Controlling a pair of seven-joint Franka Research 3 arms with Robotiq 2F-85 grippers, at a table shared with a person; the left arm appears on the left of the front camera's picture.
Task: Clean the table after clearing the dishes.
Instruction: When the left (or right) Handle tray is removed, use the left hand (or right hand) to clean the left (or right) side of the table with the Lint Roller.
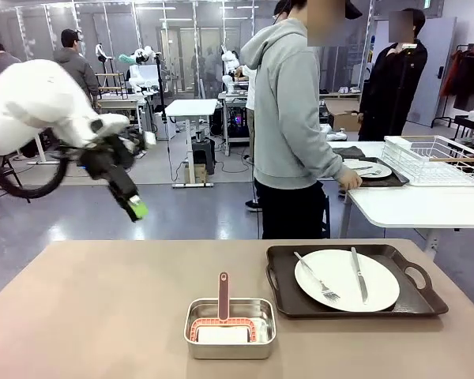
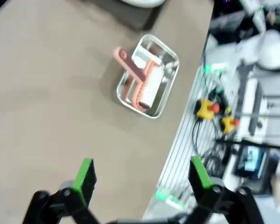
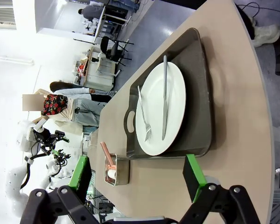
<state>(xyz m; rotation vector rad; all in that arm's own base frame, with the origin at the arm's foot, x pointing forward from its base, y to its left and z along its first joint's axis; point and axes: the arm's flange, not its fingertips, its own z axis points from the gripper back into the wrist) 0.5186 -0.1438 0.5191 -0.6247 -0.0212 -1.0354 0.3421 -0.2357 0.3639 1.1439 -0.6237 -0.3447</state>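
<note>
On the tan table a dark brown tray at the right carries a white plate with a fork and a knife. The person in a grey hoodie holds a second tray with a plate on the white side table. My left gripper hangs open, high over the table's far left edge. In the left wrist view its gripper is empty above bare table. My right gripper is open and empty, short of the plate and its tray.
A small steel pan with a pink-handled roller stands at the front middle, also seen as the pan and the pan. A white wire basket sits on the white table at the far right.
</note>
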